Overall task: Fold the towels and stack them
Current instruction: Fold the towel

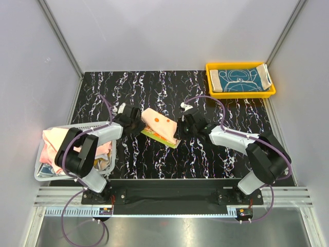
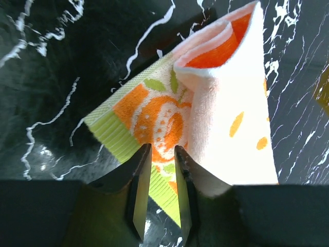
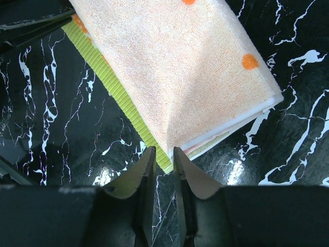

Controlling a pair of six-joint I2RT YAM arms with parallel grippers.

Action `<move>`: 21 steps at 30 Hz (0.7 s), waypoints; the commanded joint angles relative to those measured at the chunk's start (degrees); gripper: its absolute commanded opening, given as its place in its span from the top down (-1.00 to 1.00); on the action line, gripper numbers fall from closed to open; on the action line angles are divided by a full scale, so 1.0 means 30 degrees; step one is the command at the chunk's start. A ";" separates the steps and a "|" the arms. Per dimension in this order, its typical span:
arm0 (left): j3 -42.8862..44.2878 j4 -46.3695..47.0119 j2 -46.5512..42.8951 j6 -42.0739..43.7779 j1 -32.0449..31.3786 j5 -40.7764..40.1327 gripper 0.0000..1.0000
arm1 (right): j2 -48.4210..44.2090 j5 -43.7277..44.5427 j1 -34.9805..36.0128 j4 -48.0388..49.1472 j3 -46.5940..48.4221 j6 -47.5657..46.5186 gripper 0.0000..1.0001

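A folded cream terry towel point(image 1: 160, 123) with orange dots and a ribbed lime border lies mid-frame on the black marbled table point(image 1: 128, 92). Both arms angle inward. The left gripper's fingers are parted over the towel's edge. The right gripper point(image 3: 163, 150) has its narrowed fingertips at a corner, grip unclear.

The top external camera looked down from high on the 6 o'clock side over the whole marbled table point(image 1: 154, 92). Both wrist cameras sat close above it, facing forward. All three views shared the orange-and-cream towel point(image 1: 160, 123), which lay at 12 o'clock in both wrist views.
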 commanded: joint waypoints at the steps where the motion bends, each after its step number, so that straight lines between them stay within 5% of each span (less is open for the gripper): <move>1: -0.0061 -0.0303 -0.0873 0.0578 0.0161 -0.0876 0.40 | -0.0064 0.0521 0.0220 0.0091 0.0152 0.0176 0.47; 8: -0.0588 0.0953 -0.1692 0.0957 0.0191 -0.0584 0.34 | -0.0357 0.1691 0.0571 -0.1223 0.0912 -0.0117 0.42; 21: 0.2221 -0.1123 -0.1900 0.3007 0.0336 -0.2925 -0.11 | 0.0550 0.2631 0.0718 -0.2165 0.1529 0.0964 0.08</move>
